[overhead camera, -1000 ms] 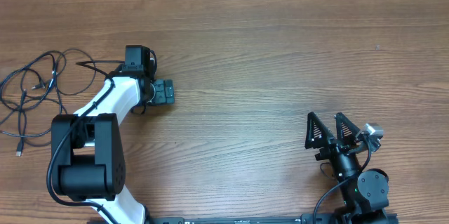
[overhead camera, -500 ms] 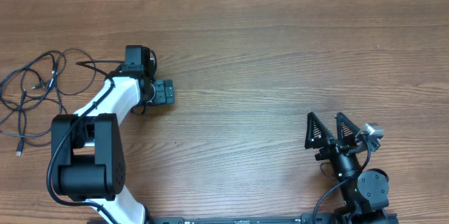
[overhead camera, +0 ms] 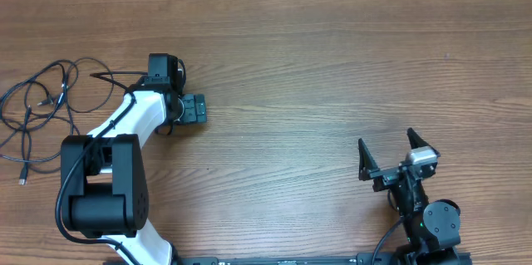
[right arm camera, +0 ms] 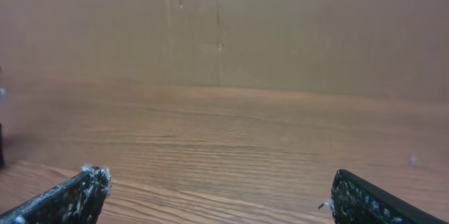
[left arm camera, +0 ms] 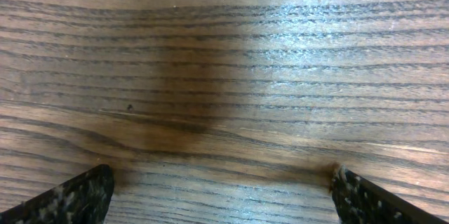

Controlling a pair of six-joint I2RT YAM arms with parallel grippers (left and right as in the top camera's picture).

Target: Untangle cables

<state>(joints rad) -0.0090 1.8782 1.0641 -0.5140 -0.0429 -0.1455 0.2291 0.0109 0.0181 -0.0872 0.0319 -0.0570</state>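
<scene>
The cables [overhead camera: 30,112] lie as a loose tangle of thin black loops at the far left of the wooden table [overhead camera: 316,66], with one small plug end [overhead camera: 22,180] near the left edge. My left gripper [overhead camera: 196,109] points down at the table to the right of the tangle, well apart from it. In the left wrist view its open gripper [left arm camera: 224,206] shows only bare wood between the fingertips [left arm camera: 74,199]. My right gripper [overhead camera: 387,152] stands open at the front right, far from the cables. The right wrist view shows that gripper [right arm camera: 221,199] empty.
The left arm's white link and black base [overhead camera: 100,190] stand between the cables and the table's middle. The right arm's base [overhead camera: 432,223] sits at the front edge. A brown wall [right arm camera: 280,27] rises behind the table's far edge.
The right gripper has turned at the wrist, and its fingers now stand farther apart in the overhead view. The left arm and the cables have not moved.
</scene>
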